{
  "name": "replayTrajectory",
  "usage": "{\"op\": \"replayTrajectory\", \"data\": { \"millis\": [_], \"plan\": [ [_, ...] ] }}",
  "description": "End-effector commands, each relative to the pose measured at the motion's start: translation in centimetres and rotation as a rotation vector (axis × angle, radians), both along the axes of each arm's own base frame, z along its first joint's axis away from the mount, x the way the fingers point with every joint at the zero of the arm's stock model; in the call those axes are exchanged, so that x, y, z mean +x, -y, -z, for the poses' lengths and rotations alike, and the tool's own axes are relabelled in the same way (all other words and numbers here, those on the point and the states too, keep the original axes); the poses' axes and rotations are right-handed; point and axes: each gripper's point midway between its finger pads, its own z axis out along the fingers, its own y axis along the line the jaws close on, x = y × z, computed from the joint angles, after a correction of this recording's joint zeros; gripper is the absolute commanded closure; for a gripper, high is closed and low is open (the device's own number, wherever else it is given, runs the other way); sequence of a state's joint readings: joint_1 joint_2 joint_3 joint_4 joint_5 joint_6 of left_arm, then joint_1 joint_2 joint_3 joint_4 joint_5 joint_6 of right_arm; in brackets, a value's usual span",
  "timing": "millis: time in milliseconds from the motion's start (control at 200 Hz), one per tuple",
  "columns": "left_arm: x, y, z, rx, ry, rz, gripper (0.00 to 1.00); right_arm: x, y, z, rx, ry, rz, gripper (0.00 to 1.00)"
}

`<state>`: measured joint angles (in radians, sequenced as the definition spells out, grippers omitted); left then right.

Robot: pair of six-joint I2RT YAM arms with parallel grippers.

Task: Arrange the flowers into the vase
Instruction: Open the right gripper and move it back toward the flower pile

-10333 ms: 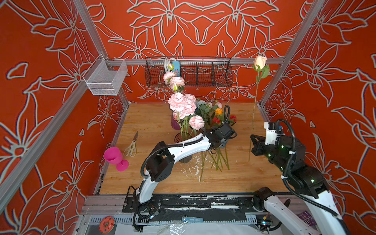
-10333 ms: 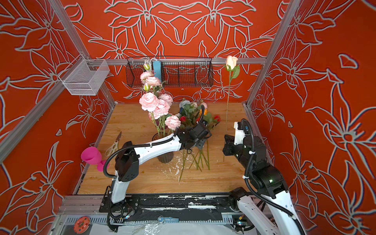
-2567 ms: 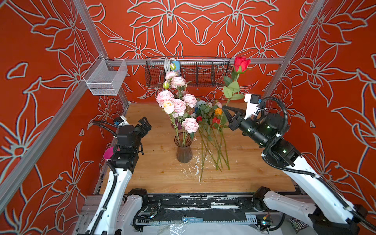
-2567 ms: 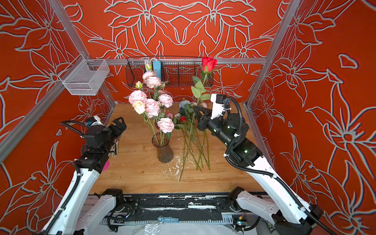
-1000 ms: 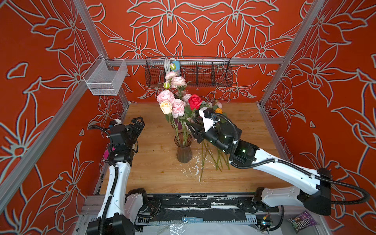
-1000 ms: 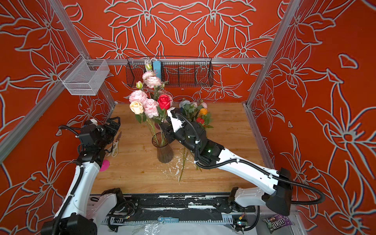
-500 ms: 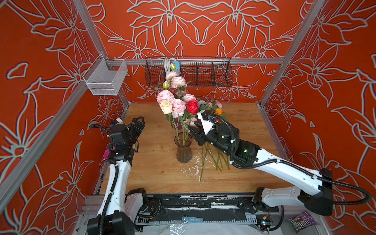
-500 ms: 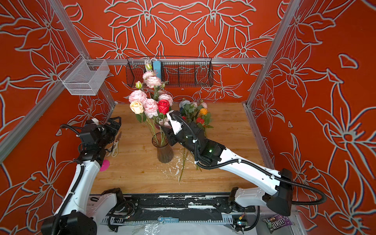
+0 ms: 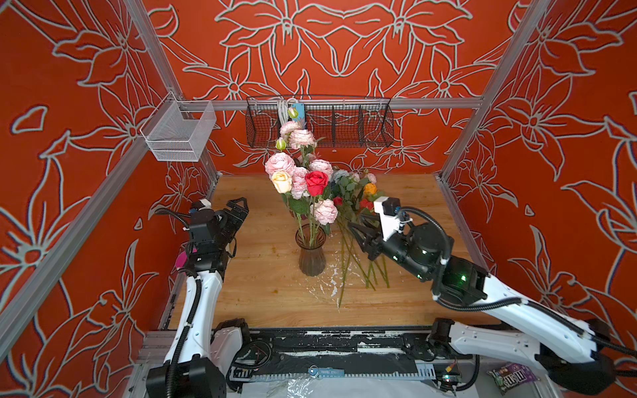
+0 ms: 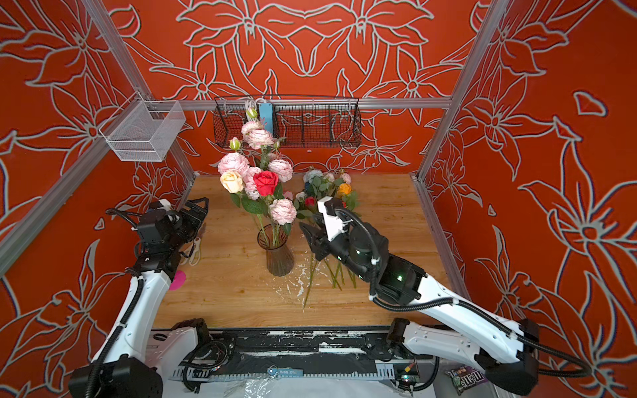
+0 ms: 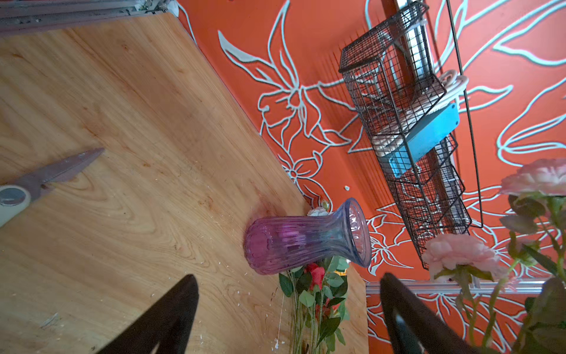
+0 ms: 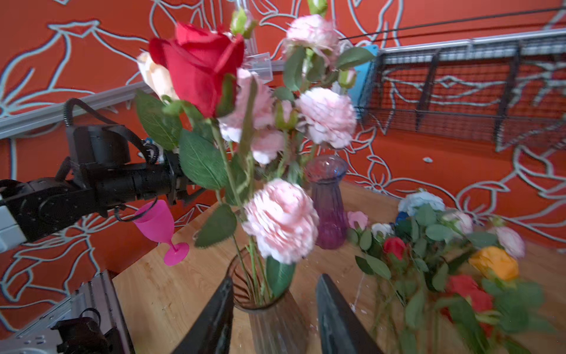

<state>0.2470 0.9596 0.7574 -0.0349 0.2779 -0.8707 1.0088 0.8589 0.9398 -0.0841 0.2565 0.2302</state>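
Observation:
The vase (image 9: 312, 255) (image 10: 280, 256) of smoky glass stands mid-table. It holds flowers: pink peonies (image 9: 280, 162), a cream rose (image 9: 282, 181) and a red rose (image 9: 316, 182) (image 10: 265, 182) (image 12: 196, 61). More flowers (image 9: 356, 198) (image 10: 325, 187) (image 12: 444, 245) lie in a pile on the table behind and to the right of the vase. My right gripper (image 9: 356, 234) (image 10: 307, 234) (image 12: 274, 283) hangs open just right of the vase rim, with nothing between its fingers. At the table's left edge my left gripper (image 9: 239, 206) (image 10: 200, 206) (image 11: 288, 280) is held up, wide open and empty.
A purple vase (image 11: 306, 236) (image 12: 327, 202) stands behind the bouquet. Scissors (image 10: 194, 249) (image 11: 46, 177) and a pink goblet (image 9: 181, 260) (image 12: 159, 226) lie by the left wall. A black wire basket (image 9: 319, 120) and a white mesh basket (image 9: 179, 132) hang on the walls.
My right gripper has drawn back to the right, away from the bouquet. The red rose stays in the vase, a little lower. The left arm has hardly moved.

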Motion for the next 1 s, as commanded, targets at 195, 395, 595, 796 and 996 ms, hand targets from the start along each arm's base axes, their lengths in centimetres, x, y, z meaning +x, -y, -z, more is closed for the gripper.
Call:
{"op": "replayTrajectory", "data": {
  "millis": [195, 395, 595, 796, 996],
  "plan": [
    [0.7, 1.3, -1.2, 0.041, 0.022, 0.049, 0.09, 2.1, 4.1, 6.5, -0.037, -0.123, 0.195, 0.55],
    [0.6, 1.3, -0.8, 0.037, 0.006, 0.037, 0.08, 5.4, 7.4, 12.0, -0.042, -0.302, 0.351, 0.55],
    [1.3, 1.5, 0.6, -0.016, -0.033, 0.045, 0.07, 9.4, 11.6, 19.8, -0.094, -0.641, 0.484, 0.55],
    [1.5, 1.7, 1.1, -0.042, -0.05, 0.054, 0.06, 13.7, 12.9, 24.9, -0.108, -0.845, 0.526, 0.65],
    [1.5, 1.1, 1.3, -0.069, -0.067, 0.041, 0.06, 16.8, 12.3, 28.3, -0.146, -0.98, 0.491, 0.85]
  ]
}}
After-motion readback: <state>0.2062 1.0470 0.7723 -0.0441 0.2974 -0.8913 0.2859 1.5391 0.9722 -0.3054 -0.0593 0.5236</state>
